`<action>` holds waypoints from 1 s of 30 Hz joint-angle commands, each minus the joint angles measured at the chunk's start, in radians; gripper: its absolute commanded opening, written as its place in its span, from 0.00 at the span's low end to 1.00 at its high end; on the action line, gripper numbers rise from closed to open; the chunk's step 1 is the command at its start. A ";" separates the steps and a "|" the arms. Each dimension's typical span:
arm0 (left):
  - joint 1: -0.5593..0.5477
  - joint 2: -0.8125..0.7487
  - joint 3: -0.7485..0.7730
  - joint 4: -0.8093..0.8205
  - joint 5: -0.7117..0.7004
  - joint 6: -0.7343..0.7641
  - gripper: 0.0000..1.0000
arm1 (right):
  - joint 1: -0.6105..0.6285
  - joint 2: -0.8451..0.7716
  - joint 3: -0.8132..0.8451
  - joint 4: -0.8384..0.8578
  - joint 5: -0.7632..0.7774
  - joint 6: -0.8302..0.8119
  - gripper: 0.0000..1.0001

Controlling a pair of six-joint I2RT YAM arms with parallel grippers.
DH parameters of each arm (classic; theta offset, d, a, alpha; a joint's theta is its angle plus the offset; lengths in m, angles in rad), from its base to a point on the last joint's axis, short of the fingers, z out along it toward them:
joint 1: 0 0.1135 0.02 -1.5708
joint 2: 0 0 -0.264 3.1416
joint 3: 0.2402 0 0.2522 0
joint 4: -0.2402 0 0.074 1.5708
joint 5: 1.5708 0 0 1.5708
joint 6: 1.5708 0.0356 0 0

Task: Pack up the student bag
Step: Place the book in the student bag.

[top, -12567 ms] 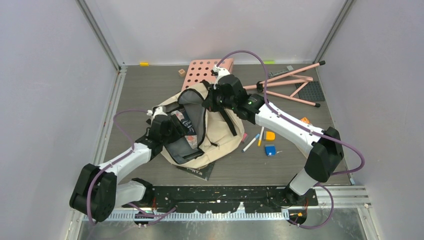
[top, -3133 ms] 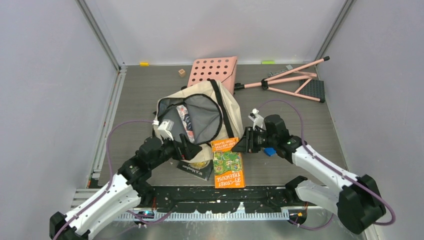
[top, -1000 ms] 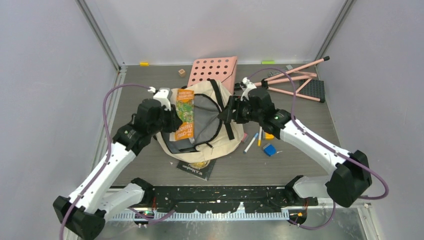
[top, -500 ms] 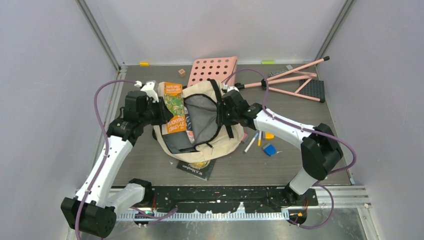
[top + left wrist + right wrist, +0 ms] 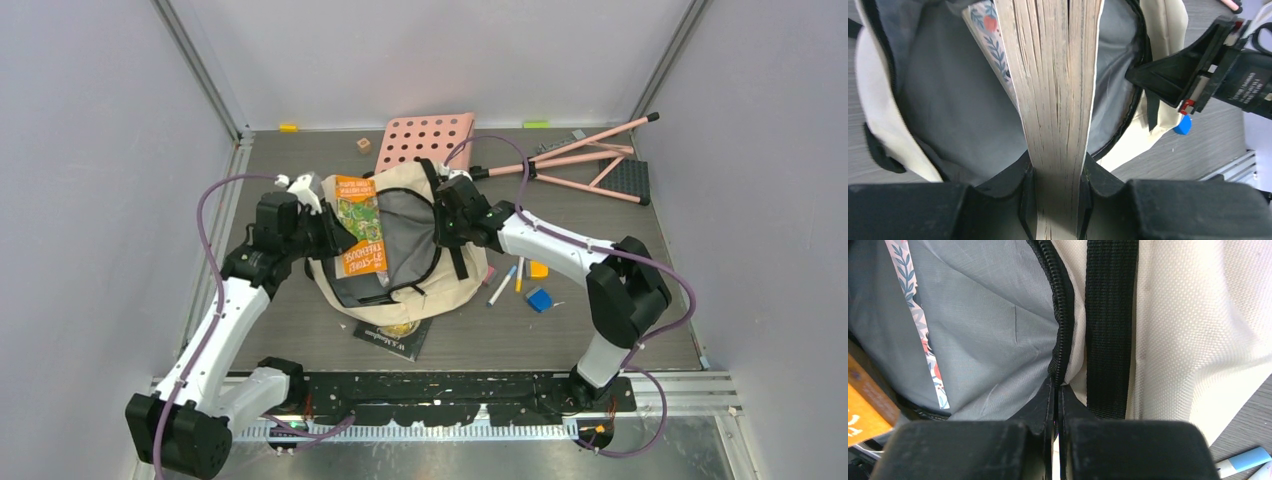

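The cream student bag (image 5: 445, 285) lies in the middle of the table with its zipped mouth open and its grey lining (image 5: 405, 235) showing. My left gripper (image 5: 322, 232) is shut on an orange picture book (image 5: 360, 238), held slanted over the left side of the mouth. In the left wrist view the book's page edge (image 5: 1055, 100) runs up from between the fingers into the bag (image 5: 948, 110). My right gripper (image 5: 1057, 395) is shut on the bag's black zipper rim (image 5: 1060, 315) at the right side of the mouth. A floral notebook (image 5: 918, 315) sits inside.
Behind the bag lie a pink perforated board (image 5: 425, 140) and a pink folding stand (image 5: 580, 165). A black book (image 5: 395, 340) pokes out under the bag's near edge. Pens (image 5: 505, 283), an orange block (image 5: 540, 270) and a blue block (image 5: 540, 300) lie right of the bag.
My right gripper has closed on the bag's zipper rim. The left arm has lifted the orange book over the open mouth.
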 commanded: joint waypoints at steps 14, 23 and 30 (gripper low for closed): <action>0.004 -0.003 -0.227 0.348 -0.007 -0.219 0.00 | 0.007 -0.277 0.021 -0.022 0.003 0.014 0.00; 0.004 0.055 -0.260 0.397 -0.044 -0.311 0.00 | 0.027 -0.306 0.047 -0.029 0.008 0.023 0.00; 0.003 0.131 -0.296 0.512 -0.030 -0.376 0.00 | 0.044 -0.286 0.059 -0.020 0.015 0.027 0.00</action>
